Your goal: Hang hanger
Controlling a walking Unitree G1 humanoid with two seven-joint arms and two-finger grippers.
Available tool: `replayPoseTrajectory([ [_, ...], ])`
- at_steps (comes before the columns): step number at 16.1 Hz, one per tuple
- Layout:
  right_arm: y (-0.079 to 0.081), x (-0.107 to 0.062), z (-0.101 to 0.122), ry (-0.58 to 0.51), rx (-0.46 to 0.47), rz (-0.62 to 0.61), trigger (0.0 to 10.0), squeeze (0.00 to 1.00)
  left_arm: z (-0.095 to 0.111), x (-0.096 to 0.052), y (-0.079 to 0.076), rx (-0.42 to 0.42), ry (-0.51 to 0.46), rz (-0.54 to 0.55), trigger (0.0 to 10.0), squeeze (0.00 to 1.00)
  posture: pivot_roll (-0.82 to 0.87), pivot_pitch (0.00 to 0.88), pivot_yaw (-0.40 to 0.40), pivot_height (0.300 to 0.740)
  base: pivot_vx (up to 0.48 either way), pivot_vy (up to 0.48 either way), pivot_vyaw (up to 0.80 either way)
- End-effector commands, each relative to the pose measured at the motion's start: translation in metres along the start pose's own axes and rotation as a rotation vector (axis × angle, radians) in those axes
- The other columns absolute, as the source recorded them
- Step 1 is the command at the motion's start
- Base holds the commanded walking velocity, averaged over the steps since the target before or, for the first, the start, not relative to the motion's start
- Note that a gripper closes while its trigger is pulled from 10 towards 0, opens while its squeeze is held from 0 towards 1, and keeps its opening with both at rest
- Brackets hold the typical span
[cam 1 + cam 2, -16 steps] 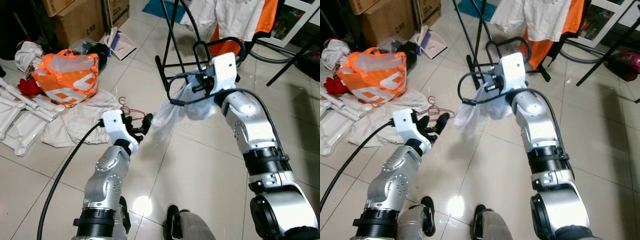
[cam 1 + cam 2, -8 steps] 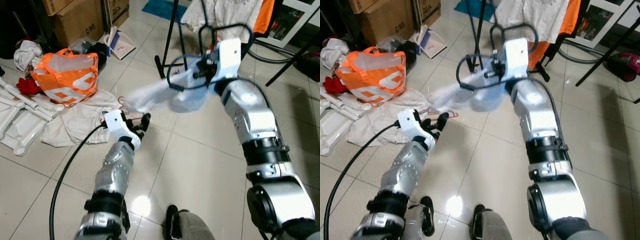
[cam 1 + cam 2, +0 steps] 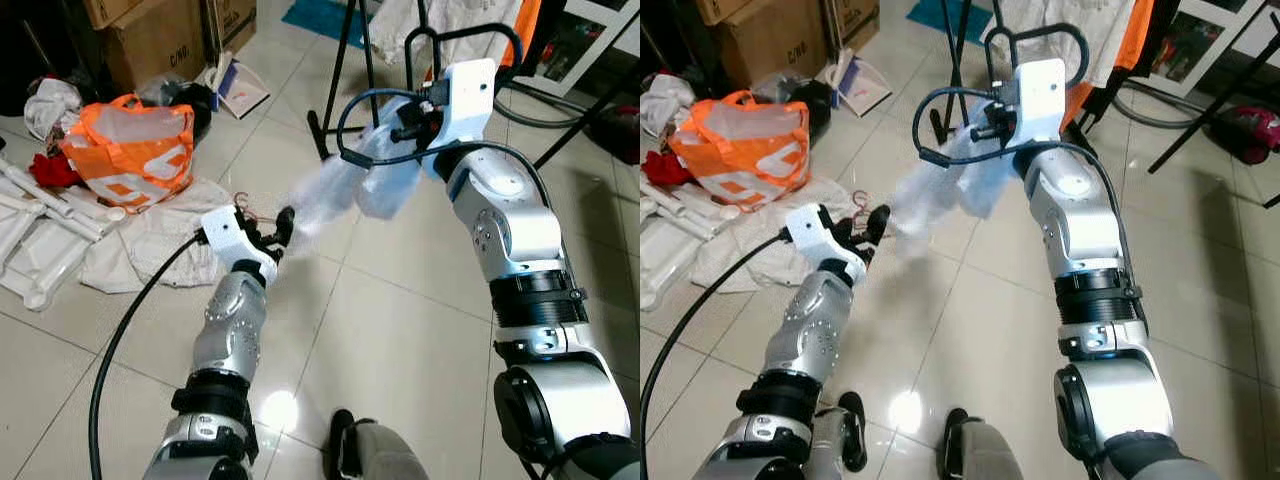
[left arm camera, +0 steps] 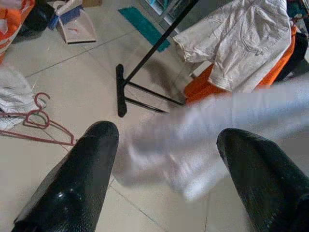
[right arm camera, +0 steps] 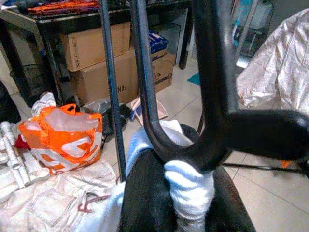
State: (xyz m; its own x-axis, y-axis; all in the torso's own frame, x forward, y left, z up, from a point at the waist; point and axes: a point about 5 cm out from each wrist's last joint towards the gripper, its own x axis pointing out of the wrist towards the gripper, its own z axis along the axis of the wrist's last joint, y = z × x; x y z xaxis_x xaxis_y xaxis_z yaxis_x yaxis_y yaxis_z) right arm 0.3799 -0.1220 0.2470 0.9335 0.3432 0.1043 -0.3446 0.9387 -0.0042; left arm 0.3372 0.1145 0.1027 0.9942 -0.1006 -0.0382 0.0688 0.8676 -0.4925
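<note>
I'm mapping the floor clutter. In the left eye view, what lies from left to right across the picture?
White plastic pipes → orange plastic bag → left claw → pale blue-white garment → right arm's white wrist block.

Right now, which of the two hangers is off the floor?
The thick black plastic hanger, draped with a white garment and clamped in the right gripper. The thin red wire hanger lies flat on the tiles beside crumpled white cloth.
</note>
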Motion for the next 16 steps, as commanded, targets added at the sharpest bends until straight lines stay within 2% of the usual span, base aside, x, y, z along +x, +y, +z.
replayPoseTrajectory([
  [1, -0.005, -0.004, 0.018, -0.062, 0.0, -0.014, 0.0, 0.0, -0.01, 0.001, 0.004, -0.038, 0.032, 0.037, 10.0, 0.0, -0.13, 0.226, -0.158, 0.74, 0.0, 0.0, 0.0],
  [3, -0.002, -0.004, 0.021, -0.068, 0.005, -0.004, 0.0, 0.0, -0.018, 0.005, 0.01, -0.113, 0.066, 0.087, 10.0, 0.0, -0.13, 0.226, -0.161, 0.74, 0.0, 0.0, 0.0],
  [5, -0.001, -0.004, 0.022, -0.072, 0.003, -0.005, 0.0, 0.0, -0.019, 0.008, 0.004, -0.136, 0.072, 0.08, 10.0, 0.0, -0.15, 0.224, -0.161, 0.74, 0.0, 0.0, 0.0],
  [7, 0.001, -0.004, 0.023, -0.078, 0.002, -0.012, 0.0, 0.0, -0.02, 0.01, -0.008, -0.139, 0.074, 0.036, 10.0, 0.0, -0.15, 0.224, -0.159, 0.74, 0.0, 0.0, 0.0],
  [12, 0.006, -0.004, 0.023, -0.081, -0.001, -0.017, 0.0, 0.0, -0.027, 0.012, -0.04, -0.206, 0.082, -0.04, 10.0, 0.0, -0.15, 0.232, -0.166, 0.74, 0.0, 0.0, 0.0],
  [14, 0.009, -0.004, 0.024, -0.085, 0.003, -0.007, 0.0, 0.0, -0.023, 0.012, -0.034, -0.19, 0.06, -0.013, 10.0, 0.0, -0.16, 0.234, -0.167, 0.74, 0.0, 0.0, 0.0],
  [16, 0.011, -0.005, 0.025, -0.086, -0.011, 0.005, 0.0, 0.0, -0.009, 0.014, -0.029, -0.16, 0.007, -0.016, 10.0, 0.0, -0.16, 0.231, -0.172, 0.74, 0.0, 0.0, 0.0],
])
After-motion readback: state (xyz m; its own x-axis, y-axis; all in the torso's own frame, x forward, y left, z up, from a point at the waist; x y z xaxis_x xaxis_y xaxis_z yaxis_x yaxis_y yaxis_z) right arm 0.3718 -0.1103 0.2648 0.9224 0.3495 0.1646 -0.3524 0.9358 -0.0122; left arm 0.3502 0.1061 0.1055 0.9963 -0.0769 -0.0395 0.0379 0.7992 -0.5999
